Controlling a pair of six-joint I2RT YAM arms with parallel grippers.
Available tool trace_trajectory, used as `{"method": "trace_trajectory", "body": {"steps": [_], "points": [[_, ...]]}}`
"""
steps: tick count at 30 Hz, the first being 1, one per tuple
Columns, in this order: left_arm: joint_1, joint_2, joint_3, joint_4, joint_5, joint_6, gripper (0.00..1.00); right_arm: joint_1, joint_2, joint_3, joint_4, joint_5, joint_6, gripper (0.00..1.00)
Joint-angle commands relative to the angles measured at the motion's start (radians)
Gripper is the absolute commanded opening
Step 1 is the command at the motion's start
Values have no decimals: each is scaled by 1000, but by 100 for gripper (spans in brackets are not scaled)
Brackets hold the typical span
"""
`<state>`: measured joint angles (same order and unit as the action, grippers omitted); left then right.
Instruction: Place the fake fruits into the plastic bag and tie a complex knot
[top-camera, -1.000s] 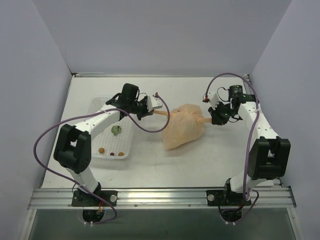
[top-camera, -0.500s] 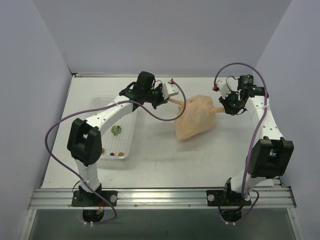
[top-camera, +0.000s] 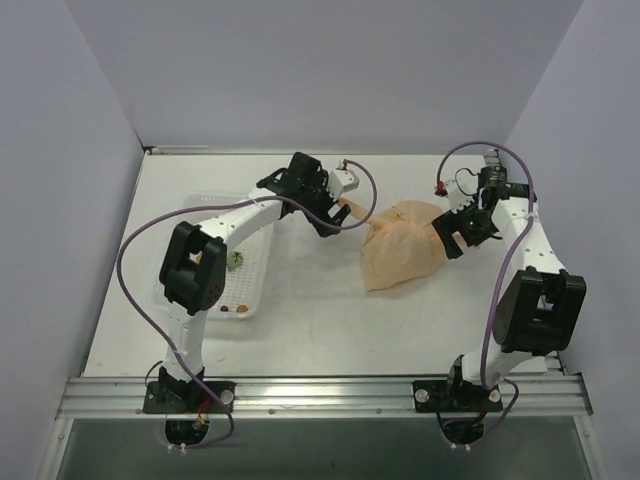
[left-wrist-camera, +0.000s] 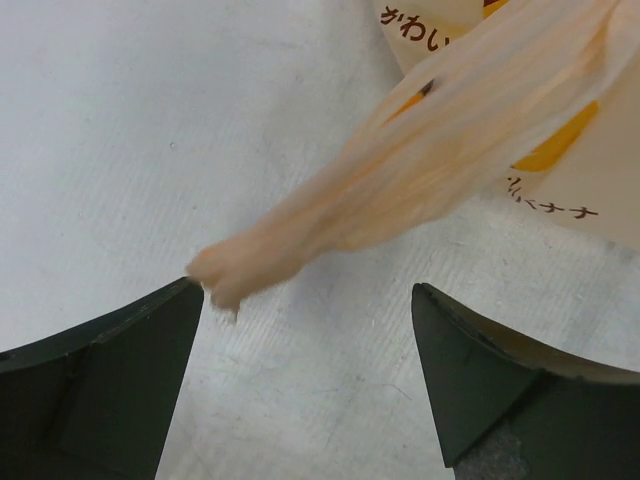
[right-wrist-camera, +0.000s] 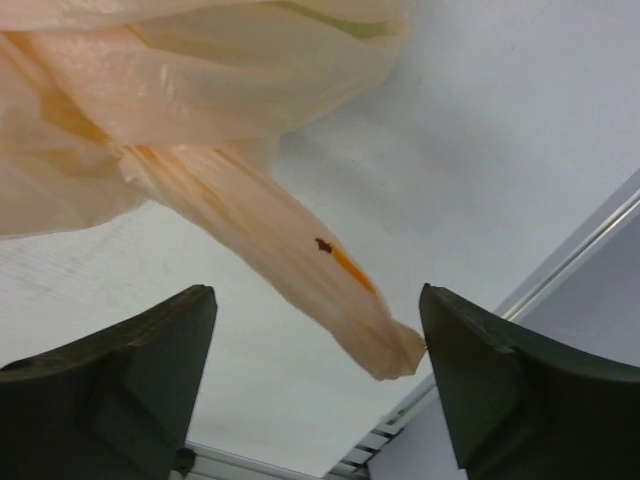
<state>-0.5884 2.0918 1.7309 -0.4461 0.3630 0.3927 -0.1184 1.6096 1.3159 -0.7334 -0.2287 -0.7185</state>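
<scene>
bag (top-camera: 400, 245) bulging, peach, handles (left-wrist-camera: 420, 170) twisted thin; left claw (left-wrist-camera: 307, 290), right claw (right-wrist-camera: 315, 290) spread wide, gripping nothing.

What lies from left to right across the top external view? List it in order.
white mesh tray → left gripper → plastic bag → right gripper

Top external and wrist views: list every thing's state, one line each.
plastic bag: bulging, handles tied.
left gripper: fingers open, gripping nothing.
right gripper: fingers open, gripping nothing.
handle at left gripper: twisted strand, free between fingers.
handle at right gripper: twisted strand, free between fingers.
mesh tray: holds small bits.
</scene>
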Motion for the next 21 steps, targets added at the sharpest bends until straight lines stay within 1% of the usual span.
{"method": "trace_trajectory", "body": {"steps": [1,2,3,4,5,6,7,8,9,10,11,12,13,14,15,16,18,19,20,21], "points": [[45,-168,32,-52,36,-116,97,-7,-112,58,-75,-81,80,90],[58,-205,38,-69,28,-142,97,-7,-150,78,-77,-101,111,97],[87,-220,48,-122,18,-165,97,-7,-163,100,-86,-122,143,99],[104,-233,62,-156,20,-213,97,-6,-174,156,-95,-148,212,100],[128,-251,91,-192,36,-236,97,-7,-189,181,-103,-220,247,100],[175,-259,105,-251,57,-259,97,-6,-194,204,-106,-254,284,100],[208,-268,113,-275,109,-317,97,-7,-198,232,-104,-299,359,100],[235,-285,116,-287,132,-349,98,-4,-197,243,-104,-367,396,100],[261,-292,111,-304,146,-435,98,-1,-191,250,-87,-400,448,100],[315,-299,111,-315,143,-468,97,5,-183,255,-75,-417,502,100],[334,-309,110,-328,133,-492,98,5,-168,250,-60,-469,625,100],[352,-315,102,-354,123,-515,97,6,-165,237,-13,-512,677,100],[375,-326,88,-361,96,-517,97,13,-166,208,23,-552,717,100],[383,-352,70,-362,82,-515,97,26,-180,150,63,-578,797,100],[386,-367,23,-364,70,-502,97,42,-185,120,113,-592,813,100],[387,-404,-2,-362,62,-493,97,89,-188,102,121,-590,814,100],[386,-441,-60,-364,51,-471,97,141,-197,48,123,-568,780,100],[384,-481,-115,-364,42,-469,97,170,-203,30,124,-558,768,100],[384,-498,-149,-362,19,-466,97,218,-215,8,127,-543,762,100],[383,-518,-180,-365,13,-456,97,247,-220,-24,140,-478,771,100]]}}
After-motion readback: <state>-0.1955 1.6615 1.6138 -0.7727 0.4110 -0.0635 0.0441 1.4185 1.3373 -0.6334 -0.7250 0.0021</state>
